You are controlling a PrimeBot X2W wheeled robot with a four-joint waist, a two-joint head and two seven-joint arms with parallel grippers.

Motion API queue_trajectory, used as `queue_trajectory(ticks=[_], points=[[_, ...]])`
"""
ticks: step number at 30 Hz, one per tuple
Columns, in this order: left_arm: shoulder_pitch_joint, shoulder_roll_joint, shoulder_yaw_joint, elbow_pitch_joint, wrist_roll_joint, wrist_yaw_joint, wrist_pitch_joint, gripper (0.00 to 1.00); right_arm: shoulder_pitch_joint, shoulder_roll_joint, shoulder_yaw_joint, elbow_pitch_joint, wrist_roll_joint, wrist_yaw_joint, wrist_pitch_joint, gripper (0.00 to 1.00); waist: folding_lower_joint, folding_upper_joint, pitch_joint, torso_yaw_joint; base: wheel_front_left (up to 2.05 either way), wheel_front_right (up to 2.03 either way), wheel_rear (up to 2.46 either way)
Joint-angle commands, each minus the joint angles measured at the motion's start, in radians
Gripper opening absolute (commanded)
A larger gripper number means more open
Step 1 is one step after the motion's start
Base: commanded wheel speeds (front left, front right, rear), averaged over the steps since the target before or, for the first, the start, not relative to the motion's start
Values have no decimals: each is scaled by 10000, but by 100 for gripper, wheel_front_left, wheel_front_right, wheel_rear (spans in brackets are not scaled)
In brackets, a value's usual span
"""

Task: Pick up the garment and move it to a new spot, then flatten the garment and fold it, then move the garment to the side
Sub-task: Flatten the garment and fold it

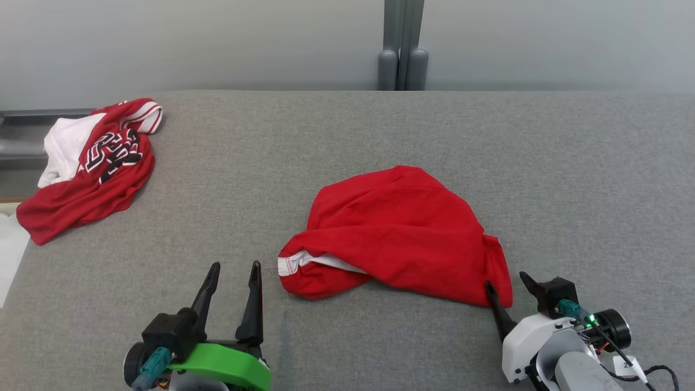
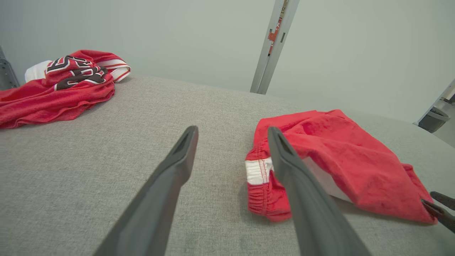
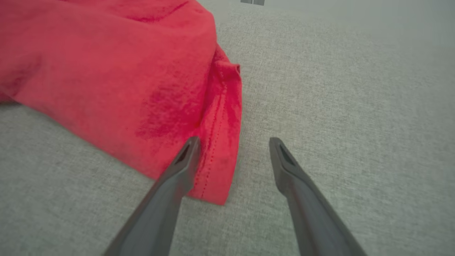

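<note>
While both my arms sit low at the bottom of the head view, the shorts (image 1: 396,233) lie in a crumpled red heap just right of centre on the grey top (image 1: 380,125). Their waistband, white on the inside, is turned toward the lower left.

My left pincer (image 1: 235,264) stands at the lower left, fingers spread and pointing up the frame, pinching nothing. Its tips are just left of the waistband, with a strip of bare grey between them. In the left wrist view my right-hand finger crosses the waistband in the picture, but the head view shows that gap.

My right pincer (image 1: 505,279) is at the lower right, also spread wide and holding nothing. In the right wrist view its left finger (image 3: 177,170) lies over the stitched hem corner of the shorts, and its other finger is over bare grey. Whether the left finger touches the cloth I cannot tell.

At the upper left of the head view a jersey (image 1: 92,174) — red and white with dark lettering — sits bunched at the top's left edge, well apart from the shorts.
</note>
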Motion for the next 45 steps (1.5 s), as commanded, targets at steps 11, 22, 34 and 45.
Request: queue_trajectory(ticks=[11, 22, 34, 45], points=[[218, -39, 193, 126, 189, -80, -8, 100, -621, -41, 996, 577, 1277, -14, -2, 0, 0, 0, -74, 174, 0, 0, 0], [389, -42, 96, 139, 101, -103, -8, 100, -320, -41, 1702, -864, 3986, -14, 212, 0, 0, 0, -363, 90, 0, 0, 0], [120, -39, -104, -21, -27, -74, -8, 100, -2324, -47, 893, -247, 6464, -13, 995, 0, 0, 0, -34, 411, 0, 0, 0], [-421, -38, -444, -136, -256, -25, -8, 100, -5614, -226, -787, 3786, 4580, -13, 623, 100, 0, 0, 942, 1122, 0, 0, 0]])
